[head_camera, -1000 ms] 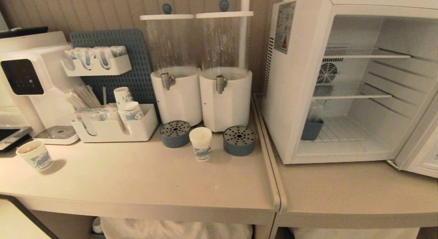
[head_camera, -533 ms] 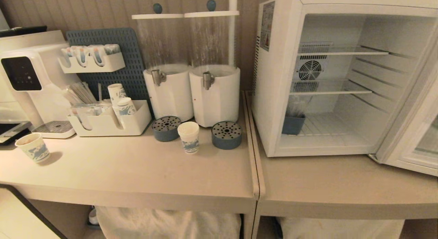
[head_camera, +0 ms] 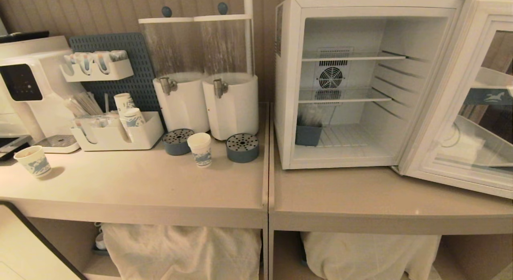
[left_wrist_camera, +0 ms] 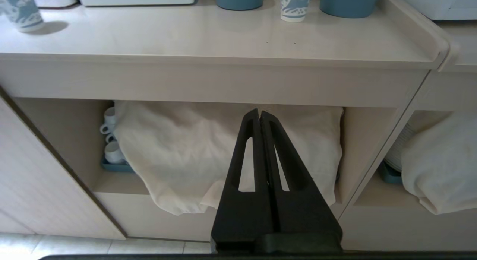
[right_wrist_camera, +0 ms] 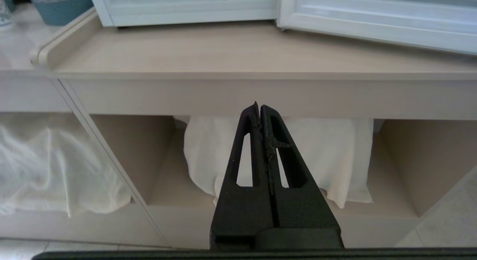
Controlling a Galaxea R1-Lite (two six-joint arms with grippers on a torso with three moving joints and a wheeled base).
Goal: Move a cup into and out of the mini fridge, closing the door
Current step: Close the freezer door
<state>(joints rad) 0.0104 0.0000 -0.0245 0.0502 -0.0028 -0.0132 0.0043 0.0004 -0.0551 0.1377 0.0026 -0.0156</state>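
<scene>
The cup [head_camera: 200, 149], white paper with a blue pattern, stands on the left counter between two round blue drip trays; its lower part also shows in the left wrist view as the cup [left_wrist_camera: 294, 6]. The mini fridge [head_camera: 286, 83] sits on the right counter with its door [head_camera: 453, 119] swung wide open to the right. Neither arm is in the head view. My left gripper [left_wrist_camera: 259, 111] is shut and empty, held below the counter's front edge. My right gripper [right_wrist_camera: 259, 105] is shut and empty too, below the fridge's counter.
Two white drink dispensers [head_camera: 206, 103] stand behind the cup. A second patterned cup [head_camera: 33, 161] sits far left by a white water machine [head_camera: 24, 87]. A caddy [head_camera: 116, 137] holds stacked cups. A small blue holder [head_camera: 308, 134] stands inside the fridge. White cloth bundles [head_camera: 180, 252] fill the shelves under the counters.
The whole head view has shifted: the counter things slid left and farther off, and more of the fridge door and the under-counter shelves came into view. Nothing on the counter moved.
</scene>
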